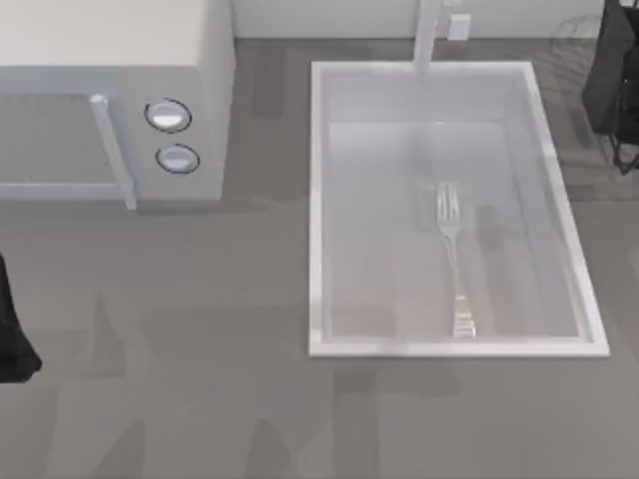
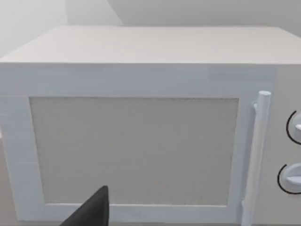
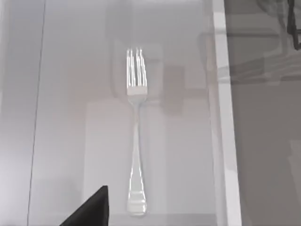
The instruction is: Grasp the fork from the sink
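Note:
The silver fork (image 1: 454, 261) lies flat on the floor of the sink (image 1: 316, 210), right of the basin's middle. Its tines point toward the faucet and its handle toward the front rim. The right wrist view shows the whole fork (image 3: 135, 141) with the sink's white rim (image 3: 221, 103) beside it. My right arm (image 1: 611, 80) hangs dark at the back right, outside the sink's right rim and well apart from the fork. A dark part of my right gripper (image 3: 91, 212) shows at the picture's edge. My left arm (image 1: 12, 334) sits parked at the table's left edge.
A boxy white microwave (image 1: 110, 90) with two round knobs stands at the back left, and its door and handle face the left wrist view (image 2: 136, 150). The white faucet post (image 1: 427, 35) rises at the sink's back rim. Grey tabletop (image 1: 200, 399) lies in front.

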Available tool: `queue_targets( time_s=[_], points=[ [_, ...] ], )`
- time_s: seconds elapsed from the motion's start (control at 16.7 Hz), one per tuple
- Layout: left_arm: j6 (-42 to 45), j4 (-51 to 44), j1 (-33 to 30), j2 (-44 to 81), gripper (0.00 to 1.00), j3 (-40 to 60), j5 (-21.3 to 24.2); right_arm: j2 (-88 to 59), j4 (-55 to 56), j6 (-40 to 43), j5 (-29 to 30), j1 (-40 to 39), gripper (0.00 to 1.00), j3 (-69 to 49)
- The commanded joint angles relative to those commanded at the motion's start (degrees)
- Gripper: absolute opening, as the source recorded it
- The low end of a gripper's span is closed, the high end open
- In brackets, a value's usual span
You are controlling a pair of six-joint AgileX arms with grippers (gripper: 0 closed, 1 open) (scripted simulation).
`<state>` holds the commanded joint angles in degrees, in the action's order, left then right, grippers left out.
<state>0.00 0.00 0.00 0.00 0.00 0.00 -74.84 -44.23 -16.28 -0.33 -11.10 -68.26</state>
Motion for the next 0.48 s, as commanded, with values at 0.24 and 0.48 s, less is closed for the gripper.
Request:
queue_targets(
  time_s=[0.24,0.48],
  points=[
    [0.00,0.00,0.00,0.00,1.00,0.00,0.00,-24.05,-12.54,-2.86,0.14,-3.47,1.00,-21.72],
    [0.00,0.00,0.00,0.00,1.00,0.00,0.00,-45.51,-22.27,-4.32,0.41,-6.22,1.00,-40.54]
  ],
)
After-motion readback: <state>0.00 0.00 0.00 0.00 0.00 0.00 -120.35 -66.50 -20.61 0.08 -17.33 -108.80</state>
